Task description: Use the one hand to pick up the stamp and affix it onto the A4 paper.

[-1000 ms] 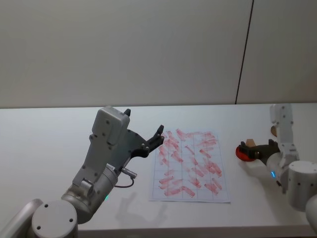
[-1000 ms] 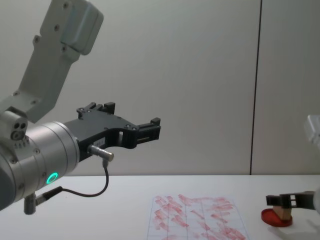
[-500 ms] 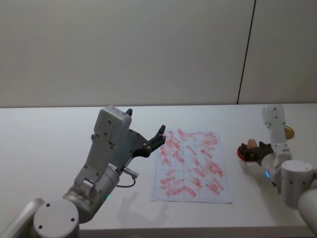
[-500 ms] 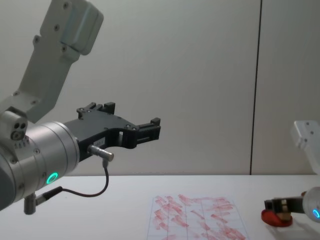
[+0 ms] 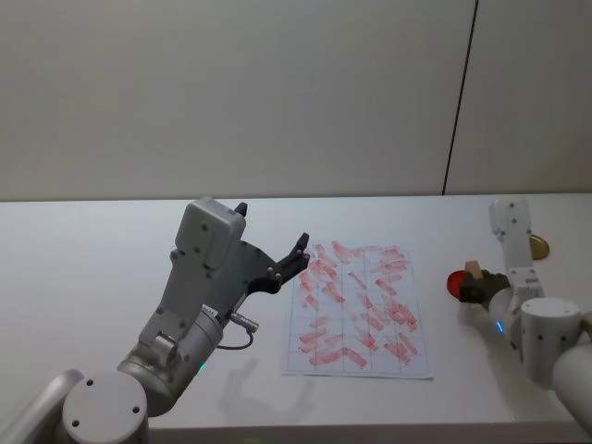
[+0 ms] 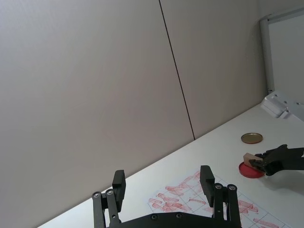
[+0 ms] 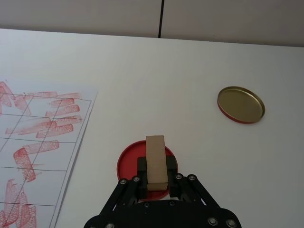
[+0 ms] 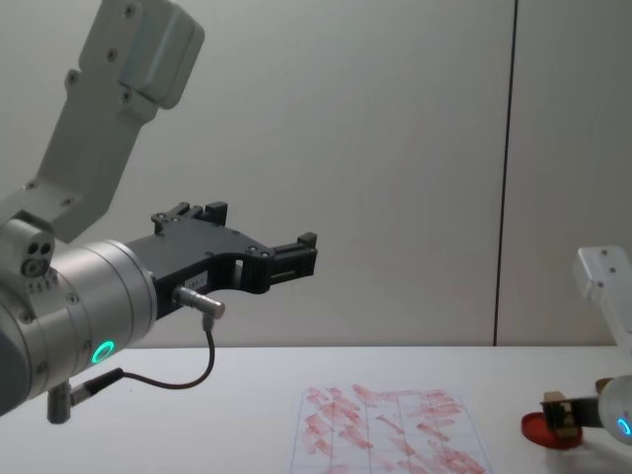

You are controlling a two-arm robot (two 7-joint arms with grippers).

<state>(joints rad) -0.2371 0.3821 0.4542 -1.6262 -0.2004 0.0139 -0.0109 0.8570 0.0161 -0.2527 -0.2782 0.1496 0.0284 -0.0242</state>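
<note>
Pinched by the black right gripper point(image 5: 474, 280) over the round red pad point(image 5: 455, 283) at right, the tan wooden stamp point(image 5: 473, 268) was judged ready for carrying onto the red-marked white A4 paper point(image 5: 361, 310), while the left gripper point(image 5: 270, 231) was parked spread at mid-left.

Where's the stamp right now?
The stamp is on the right in the head view, gripped in the right pincer over the ink pad, right of the paper.
</note>
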